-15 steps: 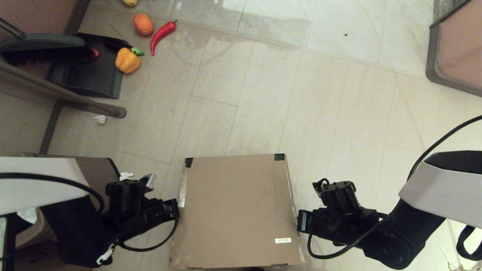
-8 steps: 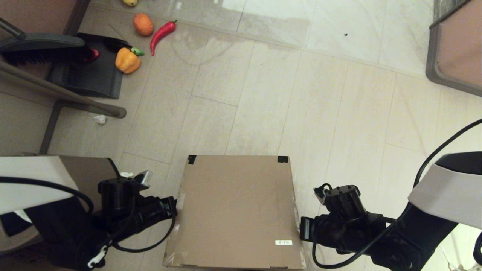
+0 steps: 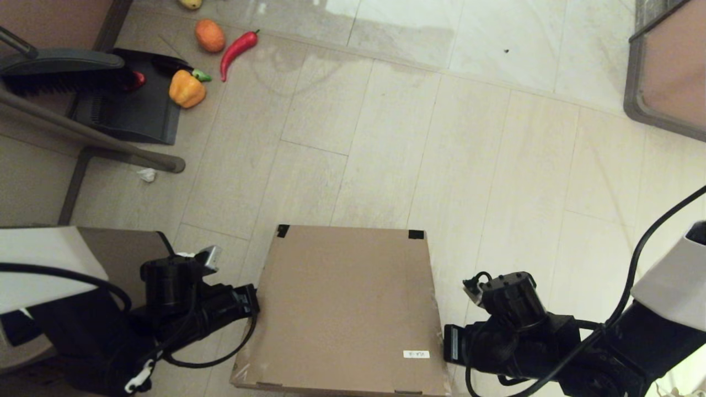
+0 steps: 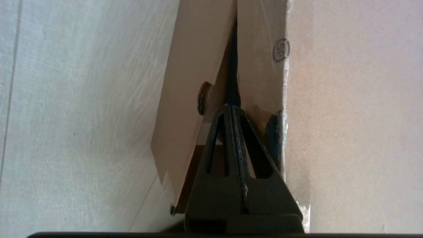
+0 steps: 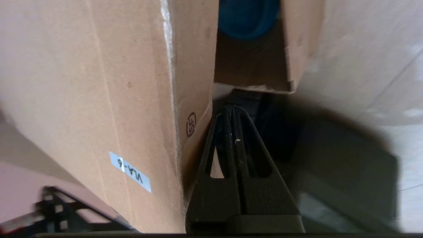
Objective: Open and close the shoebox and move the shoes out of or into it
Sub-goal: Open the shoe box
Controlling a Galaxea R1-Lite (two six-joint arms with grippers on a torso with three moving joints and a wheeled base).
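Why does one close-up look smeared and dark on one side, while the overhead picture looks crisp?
Right wrist view: the shoebox and floor are smeared, and a heavy shadow lies beside the right claw. Head view: evenly lit, sharp, faint sheen on far tiles. Left wrist view: left claw sharp.

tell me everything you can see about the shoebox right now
The shoebox is a large, flat box of plain brown cardboard on the tiled floor, directly before the robot. Its hinged lid has black tape at the two far corners and a small white label near the right front corner. The lid is lifted slightly: both wrist views show a gap under it, with something blue inside. The left pincer and right pincer, both shut, sit wedged under the lid's side flaps.
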